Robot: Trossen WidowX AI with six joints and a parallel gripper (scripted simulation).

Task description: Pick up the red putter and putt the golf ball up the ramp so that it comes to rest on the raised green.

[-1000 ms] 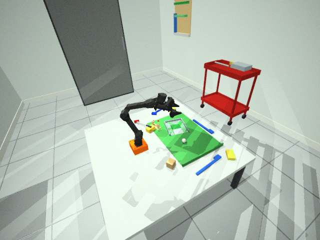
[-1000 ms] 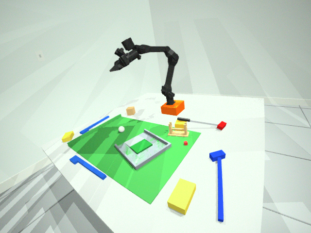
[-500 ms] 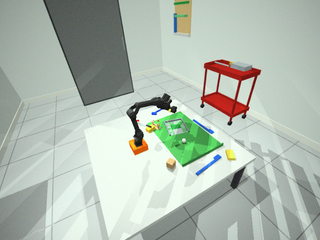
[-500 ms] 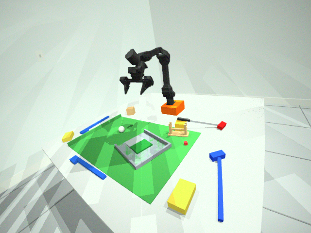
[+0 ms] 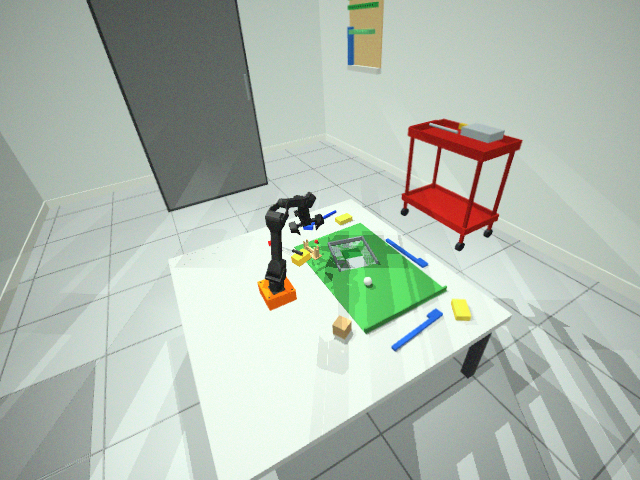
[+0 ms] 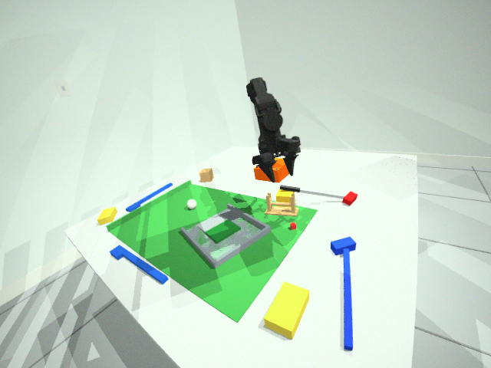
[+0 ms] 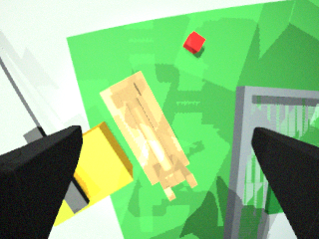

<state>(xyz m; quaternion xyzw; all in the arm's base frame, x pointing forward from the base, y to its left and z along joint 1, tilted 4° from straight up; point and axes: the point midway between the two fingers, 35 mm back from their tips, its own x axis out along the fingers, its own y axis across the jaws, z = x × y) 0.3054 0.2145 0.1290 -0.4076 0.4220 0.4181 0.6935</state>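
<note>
My gripper (image 5: pixel 307 228) (image 6: pixel 282 177) (image 7: pixel 169 134) is open and empty, pointing down above the wooden stand and the handle area. The red putter lies left of the stand in the wrist view, its dark handle (image 5: pixel 297 252) (image 6: pixel 289 188) (image 7: pixel 77 198) over a yellow block and partly hidden by the left finger. Its red head (image 6: pixel 349 198) lies farther out on the table. The white golf ball (image 5: pixel 367 281) (image 6: pixel 192 204) sits on the green mat (image 5: pixel 403 304) (image 6: pixel 150 238), in front of the pale ramp (image 6: pixel 209 223). The raised green (image 5: pixel 354 251) (image 6: pixel 222 231) lies inside grey walls.
The wooden stand (image 6: pixel 282 211) (image 7: pixel 145 129) is beside the yellow block (image 5: pixel 300 257) (image 6: pixel 285 195) (image 7: pixel 102 164). A small red cube (image 6: pixel 293 226) (image 7: pixel 193 43) is on the mat. Several blue clubs and yellow blocks lie around it. A wooden cube (image 5: pixel 341 327) (image 6: pixel 205 175) stands near one corner.
</note>
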